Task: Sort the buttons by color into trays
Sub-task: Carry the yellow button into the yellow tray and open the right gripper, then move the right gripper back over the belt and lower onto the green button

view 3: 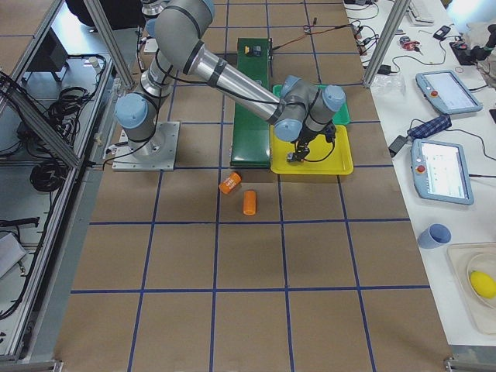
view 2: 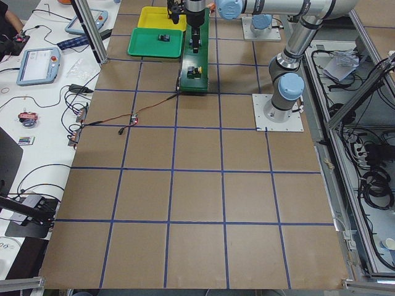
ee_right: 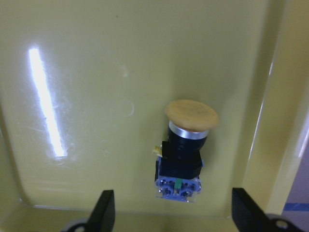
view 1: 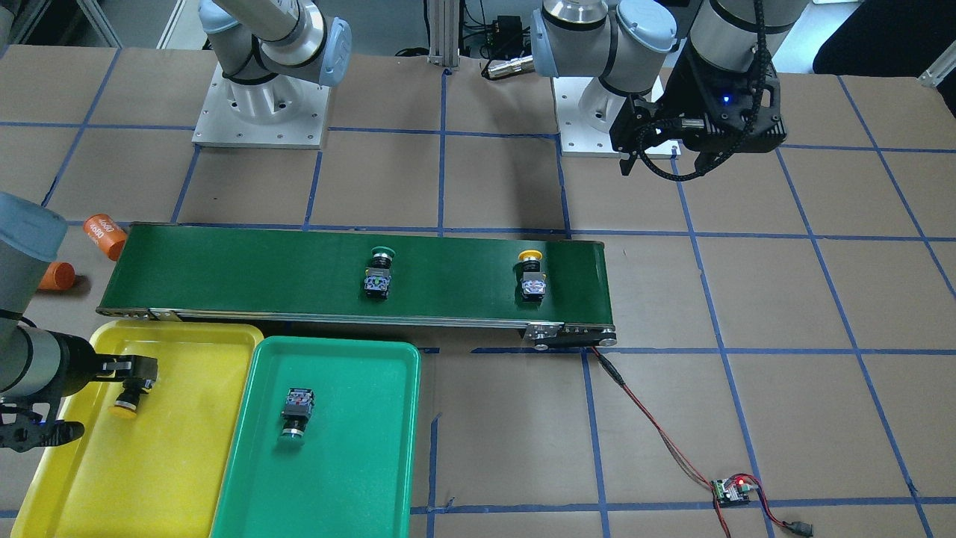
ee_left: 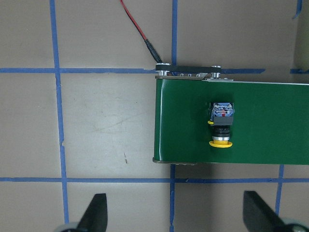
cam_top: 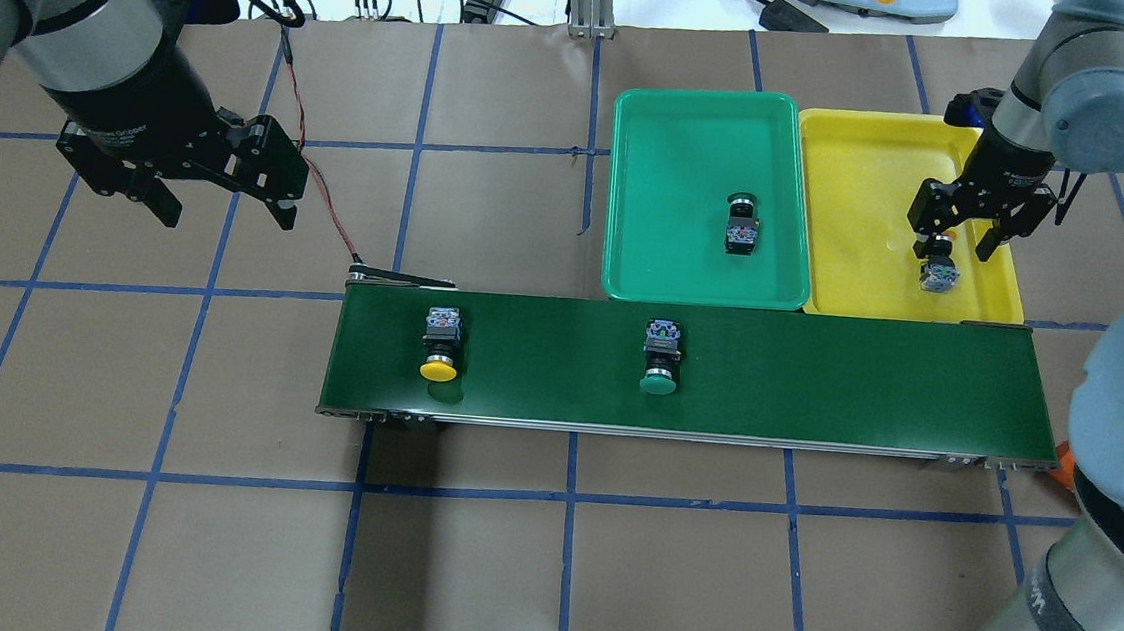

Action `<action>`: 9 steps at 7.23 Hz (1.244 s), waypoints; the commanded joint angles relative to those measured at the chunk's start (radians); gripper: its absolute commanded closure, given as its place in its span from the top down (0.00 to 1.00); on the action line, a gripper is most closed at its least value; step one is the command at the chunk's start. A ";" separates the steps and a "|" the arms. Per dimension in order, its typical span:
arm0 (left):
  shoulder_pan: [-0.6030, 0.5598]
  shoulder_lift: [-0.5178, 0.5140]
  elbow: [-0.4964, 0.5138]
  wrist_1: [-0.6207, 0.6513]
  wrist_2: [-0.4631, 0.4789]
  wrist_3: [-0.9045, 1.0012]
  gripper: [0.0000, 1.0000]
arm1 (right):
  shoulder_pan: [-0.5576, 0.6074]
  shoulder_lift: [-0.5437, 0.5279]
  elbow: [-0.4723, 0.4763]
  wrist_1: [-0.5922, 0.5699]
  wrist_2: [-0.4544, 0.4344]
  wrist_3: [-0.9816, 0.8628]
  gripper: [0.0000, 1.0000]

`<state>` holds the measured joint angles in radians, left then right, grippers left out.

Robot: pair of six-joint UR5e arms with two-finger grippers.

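Observation:
My right gripper (cam_top: 956,248) (ee_right: 175,212) is open low over the yellow tray (cam_top: 854,178) (view 1: 149,463). A yellow-capped button (cam_top: 939,272) (ee_right: 183,150) lies on its side in that tray between the spread fingers, touching neither. A green-capped button (cam_top: 741,224) (view 1: 296,415) lies in the green tray (cam_top: 677,134). One yellow-capped button (cam_top: 440,346) (ee_left: 222,125) and one green-capped button (cam_top: 660,356) (view 1: 379,273) lie on the belt. My left gripper (cam_top: 226,212) (ee_left: 175,217) is open and empty, hovering off the belt's end near the yellow-capped button.
The long dark-green conveyor belt (cam_top: 818,376) runs along the trays' near side. Two orange cylinders (view 1: 104,232) (view 1: 56,276) lie off its end by the yellow tray. A red wire runs from the belt's other end to a small circuit board (view 1: 732,489).

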<state>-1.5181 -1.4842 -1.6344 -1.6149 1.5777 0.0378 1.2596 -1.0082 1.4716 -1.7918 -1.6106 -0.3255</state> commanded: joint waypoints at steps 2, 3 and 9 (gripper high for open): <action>0.009 -0.001 0.001 -0.014 -0.007 0.002 1.00 | 0.009 -0.137 0.039 0.131 0.008 0.000 1.00; 0.009 -0.007 0.001 -0.014 -0.008 0.002 1.00 | 0.009 -0.233 0.124 0.153 0.071 -0.001 1.00; 0.009 0.001 -0.001 -0.017 0.005 0.005 1.00 | 0.095 -0.389 0.403 0.054 0.215 0.118 1.00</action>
<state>-1.5094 -1.4869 -1.6352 -1.6288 1.5789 0.0406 1.3485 -1.3978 1.8490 -1.7195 -1.4180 -0.2165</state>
